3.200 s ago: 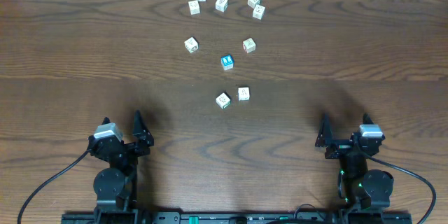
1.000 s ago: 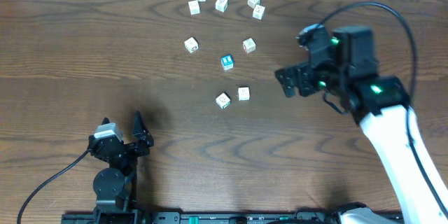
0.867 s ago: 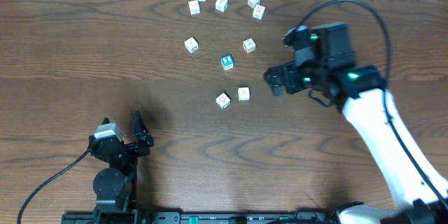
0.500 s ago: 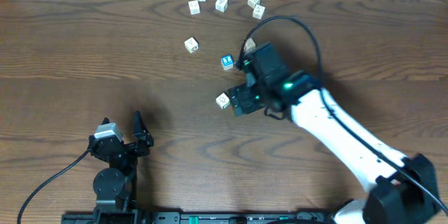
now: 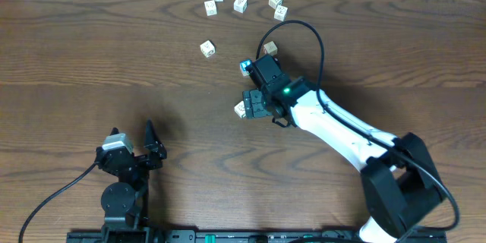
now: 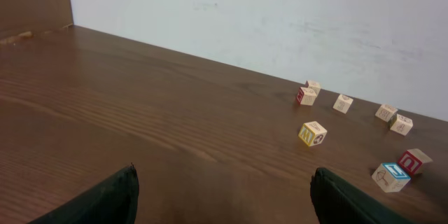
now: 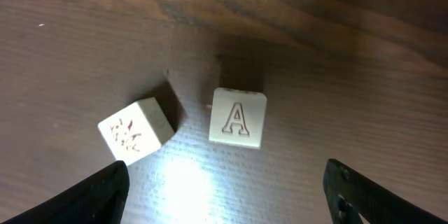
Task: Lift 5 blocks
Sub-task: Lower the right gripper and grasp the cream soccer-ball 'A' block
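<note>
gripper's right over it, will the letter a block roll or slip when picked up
The A block looks like a rigid, flat-sided cube, so it probably won't roll or bend. Small between the wide jaws, it is likely light. Its smooth faces could twist if the right gripper closes off-centre.

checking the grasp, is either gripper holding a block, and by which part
Nothing is held. The right gripper hangs open over the cream cube printed A; the left gripper is open and empty.
</note>
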Available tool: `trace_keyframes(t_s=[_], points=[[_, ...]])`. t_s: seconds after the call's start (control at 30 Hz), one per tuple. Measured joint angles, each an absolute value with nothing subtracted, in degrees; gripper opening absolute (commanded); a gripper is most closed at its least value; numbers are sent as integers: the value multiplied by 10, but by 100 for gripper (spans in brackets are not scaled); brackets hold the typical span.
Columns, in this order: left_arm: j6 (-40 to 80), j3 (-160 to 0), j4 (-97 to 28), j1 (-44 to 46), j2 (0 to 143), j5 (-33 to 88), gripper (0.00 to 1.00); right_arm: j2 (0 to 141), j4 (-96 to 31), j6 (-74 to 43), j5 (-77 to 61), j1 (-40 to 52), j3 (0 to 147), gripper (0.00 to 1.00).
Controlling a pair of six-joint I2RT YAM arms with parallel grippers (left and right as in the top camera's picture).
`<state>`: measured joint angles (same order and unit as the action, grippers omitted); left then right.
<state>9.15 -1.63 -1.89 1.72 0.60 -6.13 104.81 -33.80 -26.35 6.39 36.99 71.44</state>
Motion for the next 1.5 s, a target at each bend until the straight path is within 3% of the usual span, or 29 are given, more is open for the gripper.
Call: trace_keyframes(t_s=[0.67, 0.87, 1.2, 1.4, 1.5], points=[[91, -16, -19, 17, 6, -61, 79, 1084, -279, -288, 106, 361, 714, 79], [91, -16, -19, 17, 6, -61, 79, 1084, -275, -293, 108, 344, 714, 67], [91, -16, -19, 17, 6, -61, 79, 1129, -256, -295, 96, 341, 714, 70], [91, -16, -19, 17, 6, -61, 79, 1146, -254, -295, 84, 341, 714, 52], [91, -16, -19, 17, 6, -61, 79, 1146, -252, -295, 81, 341, 714, 49]])
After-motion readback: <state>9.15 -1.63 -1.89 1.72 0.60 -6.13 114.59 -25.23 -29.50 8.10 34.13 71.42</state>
